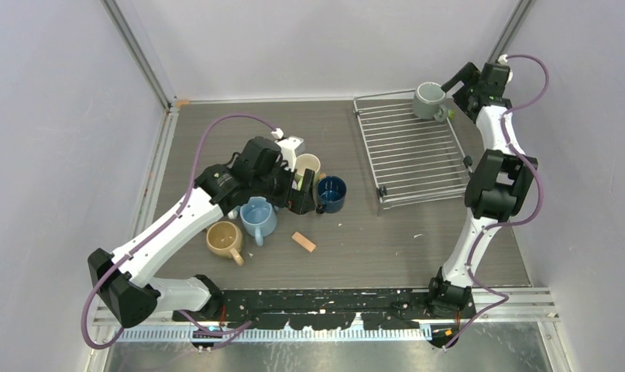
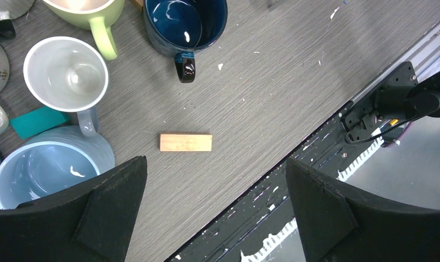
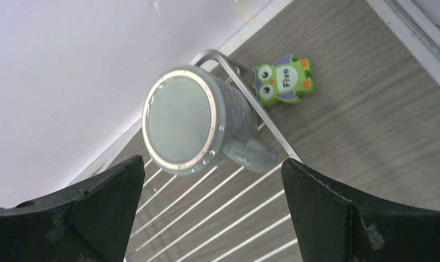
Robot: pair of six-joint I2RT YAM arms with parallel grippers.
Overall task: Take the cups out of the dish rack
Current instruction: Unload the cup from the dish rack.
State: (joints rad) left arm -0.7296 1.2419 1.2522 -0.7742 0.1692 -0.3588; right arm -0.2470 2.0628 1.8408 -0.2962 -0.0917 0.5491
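Note:
The silver wire dish rack [image 1: 413, 155] lies on the right of the table. One grey-green cup [image 1: 429, 99] stands upside down in its far right corner. My right gripper [image 1: 455, 99] hovers just right of it, open and empty. In the right wrist view the cup [image 3: 179, 124] lies ahead between the spread fingers of the right gripper [image 3: 212, 161], over the rack's rim [image 3: 272, 131]. On the left table stand tan [image 1: 225, 239], light blue [image 1: 258, 218], navy [image 1: 331, 193] and lime green [image 1: 307, 165] cups. My left gripper [image 1: 297, 194] hangs open and empty above them.
A wooden block [image 2: 185, 142] lies on the table near the left gripper [image 2: 216, 164]. A teal block [image 2: 40, 121] sits between a white cup [image 2: 66, 73] and the light blue cup [image 2: 46, 169]. A green owl toy [image 3: 283, 81] lies beside the rack's far corner. The back wall stands close behind.

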